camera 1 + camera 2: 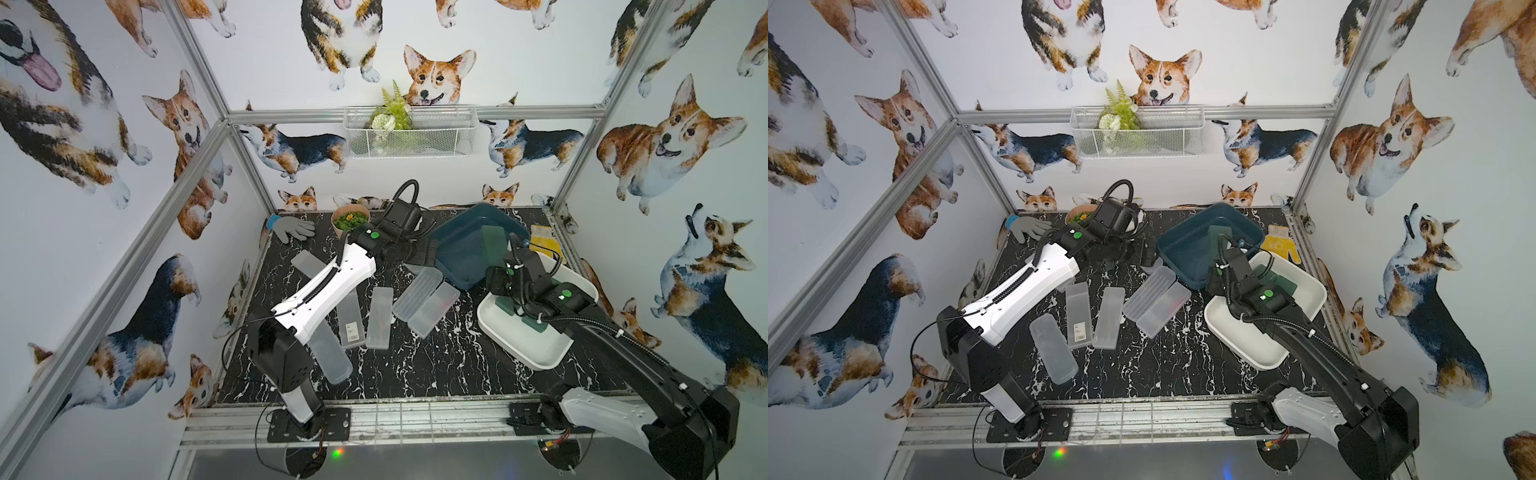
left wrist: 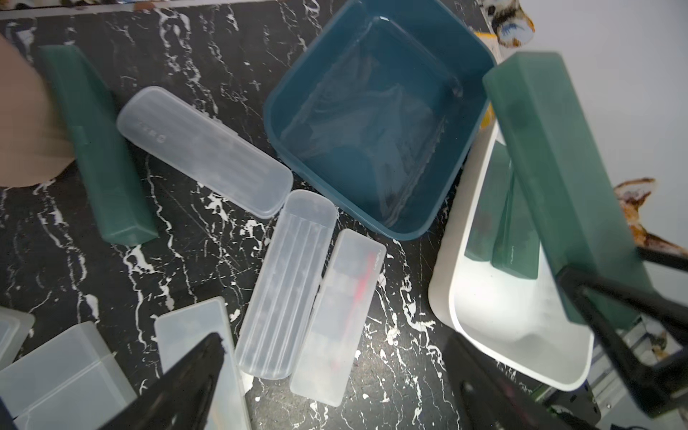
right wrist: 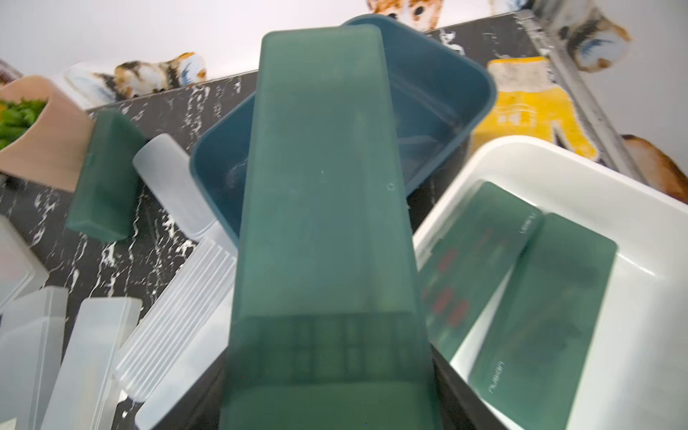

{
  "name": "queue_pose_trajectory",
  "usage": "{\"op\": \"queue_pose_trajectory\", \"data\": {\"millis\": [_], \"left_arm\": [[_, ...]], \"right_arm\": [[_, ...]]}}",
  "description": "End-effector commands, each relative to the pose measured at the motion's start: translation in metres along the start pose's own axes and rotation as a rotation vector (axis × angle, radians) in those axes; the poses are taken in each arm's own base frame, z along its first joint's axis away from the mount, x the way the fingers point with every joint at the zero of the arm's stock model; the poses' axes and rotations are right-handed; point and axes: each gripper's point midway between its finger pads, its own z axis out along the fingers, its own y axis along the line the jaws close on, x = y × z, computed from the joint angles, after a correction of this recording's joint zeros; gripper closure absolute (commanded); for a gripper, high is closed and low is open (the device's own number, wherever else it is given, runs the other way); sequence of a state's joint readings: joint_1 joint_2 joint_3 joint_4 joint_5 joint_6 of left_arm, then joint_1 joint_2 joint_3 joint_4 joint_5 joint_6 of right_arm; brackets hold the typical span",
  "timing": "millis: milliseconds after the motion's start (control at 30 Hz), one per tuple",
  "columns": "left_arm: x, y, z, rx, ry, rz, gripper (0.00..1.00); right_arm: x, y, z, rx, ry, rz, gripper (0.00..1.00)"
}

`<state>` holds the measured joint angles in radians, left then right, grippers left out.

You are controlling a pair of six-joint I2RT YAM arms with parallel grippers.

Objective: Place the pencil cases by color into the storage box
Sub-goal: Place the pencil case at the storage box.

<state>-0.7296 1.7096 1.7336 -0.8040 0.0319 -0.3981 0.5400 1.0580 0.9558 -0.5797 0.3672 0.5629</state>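
My right gripper [image 3: 327, 372] is shut on a dark green pencil case [image 3: 320, 223], which it holds tilted up in the air over the near edge of the blue storage box [image 1: 461, 266] and the white storage box [image 1: 519, 353]. Two green cases [image 3: 521, 290] lie flat in the white box. Another green case [image 2: 100, 149] lies on its edge by the peach pot. Several frosted cases [image 1: 415, 293] are scattered on the black marble table. My left gripper [image 2: 335, 357] hangs open above the frosted cases [image 2: 286, 283], holding nothing. I see no case inside the blue box [image 2: 372, 130].
At the back left lie a grey glove [image 1: 293, 228] and a peach pot of plants [image 1: 350, 220]. A yellow glove [image 1: 544, 241] lies at the back right, behind the white box. A wire basket [image 1: 411, 133] hangs on the back wall. Metal frame posts edge the table.
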Motion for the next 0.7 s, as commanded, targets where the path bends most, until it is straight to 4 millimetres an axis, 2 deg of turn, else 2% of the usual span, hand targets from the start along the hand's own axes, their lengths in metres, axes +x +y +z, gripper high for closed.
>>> {"op": "queue_pose_trajectory", "data": {"millis": [0,167,367,467,667], "left_arm": [[0.000,-0.030,0.004,0.063,-0.007,0.095,0.05],[0.010,-0.060,0.008,0.128,0.003,0.170,0.05],[0.021,-0.090,0.009,0.204,0.002,0.246,0.05],[0.026,-0.099,0.010,0.227,0.011,0.259,0.05],[0.031,-0.102,0.008,0.250,0.018,0.262,0.05]], "right_arm": [[0.009,-0.048,-0.009,0.153,0.007,0.112,0.42],[0.026,-0.092,-0.023,0.285,0.013,0.187,0.42],[0.053,-0.129,-0.037,0.398,0.035,0.287,0.42],[0.068,-0.139,-0.038,0.442,0.061,0.323,0.42],[0.090,-0.147,-0.029,0.486,0.106,0.372,0.42]]}}
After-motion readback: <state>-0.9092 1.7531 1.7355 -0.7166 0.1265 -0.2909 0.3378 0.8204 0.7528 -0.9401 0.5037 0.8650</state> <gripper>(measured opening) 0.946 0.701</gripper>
